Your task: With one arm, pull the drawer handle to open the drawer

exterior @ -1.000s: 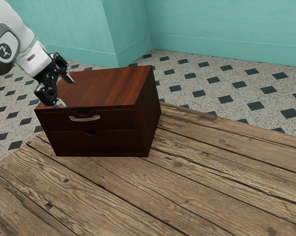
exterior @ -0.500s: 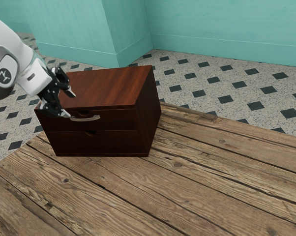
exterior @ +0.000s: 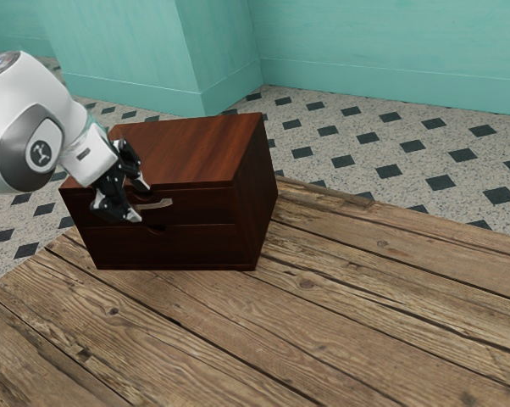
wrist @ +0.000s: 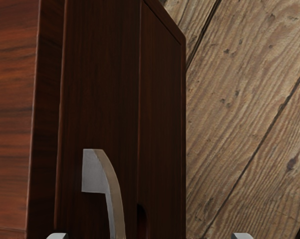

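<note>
1. Hovering at the front face of the cabinet (exterior: pixel 196 148), my pincer (exterior: pixel 139 202) is spread wide and grasps nothing.
2. Its two fingers stand one above and one below the handle (exterior: pixel 159 203), at the handle's end farthest from the cabinet's visible side panel. From the exterior view I cannot tell whether either finger brushes the metal.
3. The wrist view shows both fingertips (wrist: pixel 57 235) far apart. The pale, curved handle rises between their lines against the cabinet's dark front, and neither tip presses on it.
4. The handle is mounted on the upper drawer (exterior: pixel 200 203), just under the cabinet's top board. That drawer looks shut, its front level with the rest of the cabinet's face.
5. The lower drawer (exterior: pixel 183 244) sits directly beneath, also level with the cabinet's face. A small dark notch in its upper edge lies just below the handle.
6. My arm (exterior: pixel 35 136), white with grey joints, reaches across the cabinet's front corner from the exterior view's left.
7. The cabinet, in reddish-brown wood, stands upright on the plank floor (exterior: pixel 323 331), close to the edge where the planks end.
8. Behind the cabinet lies a tiled floor (exterior: pixel 390 144) with dark diamonds, and beyond that a teal wall (exterior: pixel 365 42).
</note>
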Robot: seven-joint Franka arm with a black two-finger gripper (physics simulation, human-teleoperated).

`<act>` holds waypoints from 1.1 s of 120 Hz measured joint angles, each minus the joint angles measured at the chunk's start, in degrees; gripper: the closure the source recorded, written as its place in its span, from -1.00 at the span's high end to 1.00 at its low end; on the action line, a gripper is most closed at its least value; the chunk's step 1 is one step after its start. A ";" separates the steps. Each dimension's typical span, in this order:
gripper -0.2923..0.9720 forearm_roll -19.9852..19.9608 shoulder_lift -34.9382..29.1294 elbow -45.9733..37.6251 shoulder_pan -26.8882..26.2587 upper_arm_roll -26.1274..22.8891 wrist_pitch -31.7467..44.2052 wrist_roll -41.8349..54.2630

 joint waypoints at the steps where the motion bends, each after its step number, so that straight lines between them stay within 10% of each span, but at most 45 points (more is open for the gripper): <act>1: 0.06 0.02 0.00 -0.06 0.01 0.00 0.05 -0.04; 132: -0.25 0.25 2.79 -0.21 0.18 0.37 4.26 -2.76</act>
